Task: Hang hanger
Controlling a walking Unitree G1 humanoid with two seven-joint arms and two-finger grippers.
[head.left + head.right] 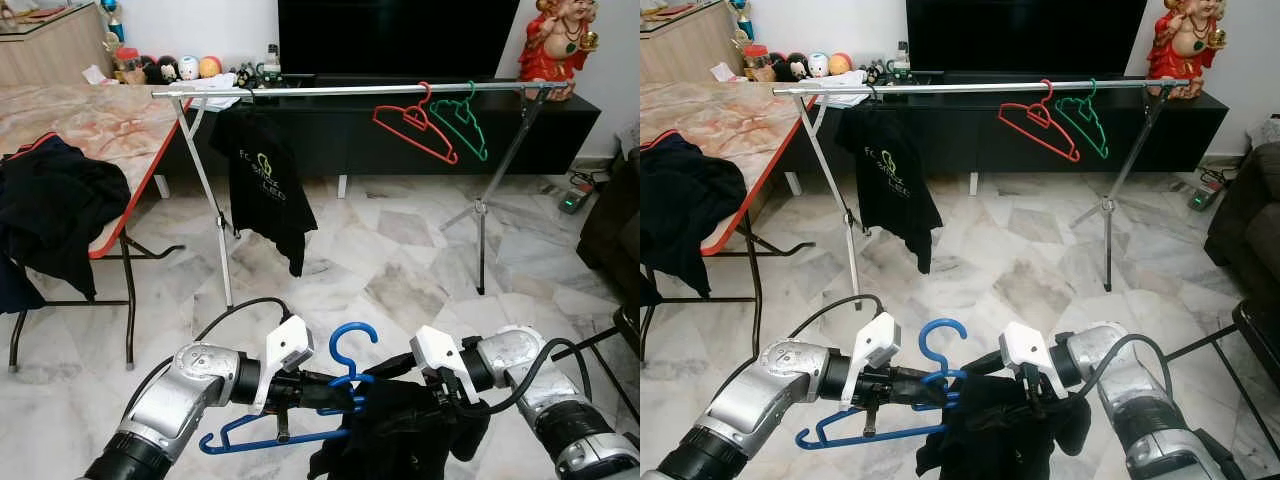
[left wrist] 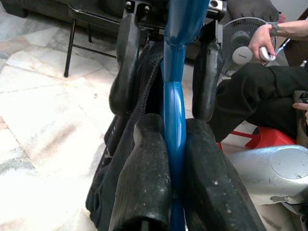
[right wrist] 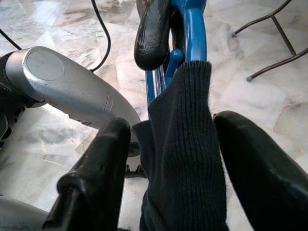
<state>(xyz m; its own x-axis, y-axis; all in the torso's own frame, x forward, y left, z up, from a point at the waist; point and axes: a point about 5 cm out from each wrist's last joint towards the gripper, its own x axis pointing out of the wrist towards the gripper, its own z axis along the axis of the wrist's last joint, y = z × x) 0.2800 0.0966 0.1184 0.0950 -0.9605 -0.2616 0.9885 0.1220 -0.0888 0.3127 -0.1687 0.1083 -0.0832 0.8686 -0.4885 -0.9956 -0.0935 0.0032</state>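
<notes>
Blue plastic hanger point(image 1: 335, 395), hook up, carries dark, seemingly knit garment point(image 1: 385, 435).

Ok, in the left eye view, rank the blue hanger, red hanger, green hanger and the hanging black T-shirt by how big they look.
1. blue hanger, though it is nearest the camera
2. black T-shirt, close behind
3. red hanger and green hanger, which look alike

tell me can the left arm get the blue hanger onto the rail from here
Probably not yet: the left end effector grips the blue hanger low, and the rail stands well ahead across open floor.
</notes>
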